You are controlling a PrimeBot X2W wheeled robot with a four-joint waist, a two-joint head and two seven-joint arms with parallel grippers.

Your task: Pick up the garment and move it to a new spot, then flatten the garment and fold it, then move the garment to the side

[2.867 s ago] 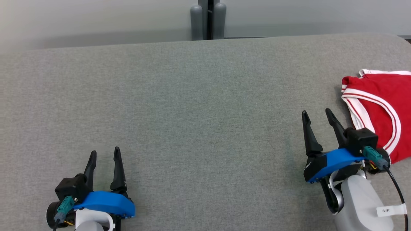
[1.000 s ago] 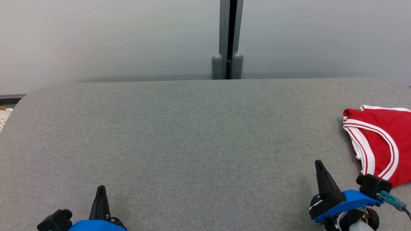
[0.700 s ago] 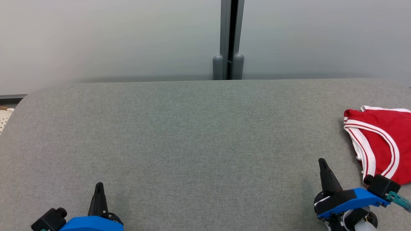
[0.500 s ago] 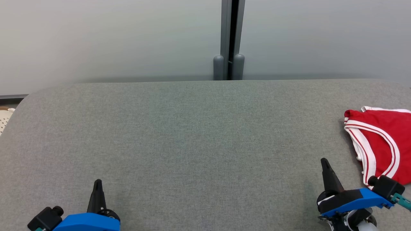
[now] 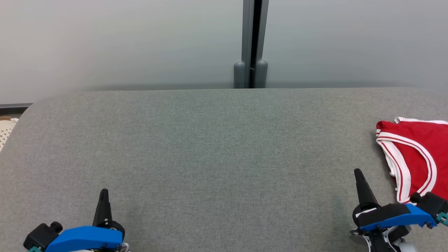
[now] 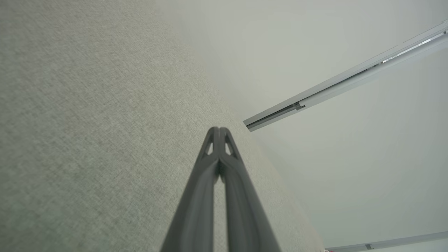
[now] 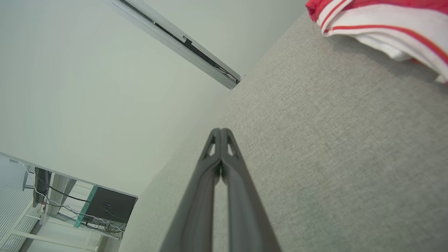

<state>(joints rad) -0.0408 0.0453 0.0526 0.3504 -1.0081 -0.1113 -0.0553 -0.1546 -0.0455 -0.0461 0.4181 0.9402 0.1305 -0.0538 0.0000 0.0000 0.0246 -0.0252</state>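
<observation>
A red garment with white trim (image 5: pixel 418 157) lies folded at the right edge of the grey padded table (image 5: pixel 217 157), partly cut off by the head view; it also shows as the red garment (image 7: pixel 378 21) in the right wrist view's upper right. My right gripper (image 5: pixel 359 182) sits at the lower right, just left of the garment and apart from it, shut with nothing held; its tips (image 7: pixel 221 131) meet. My left gripper (image 5: pixel 103 199) rests at the lower left, shut and holding nothing, tips together (image 6: pixel 217 129).
A pale wall with a dark vertical post (image 5: pixel 250 43) stands behind the table's far edge. A white perforated object (image 5: pixel 5 129) peeks past the table's left edge. A desk with cables (image 7: pixel 70 199) shows beyond the table in the right wrist view.
Both grippers went from open to shut and drew back toward the lower edge. The camera tilted up, showing more wall. The garment has not moved on the table.
</observation>
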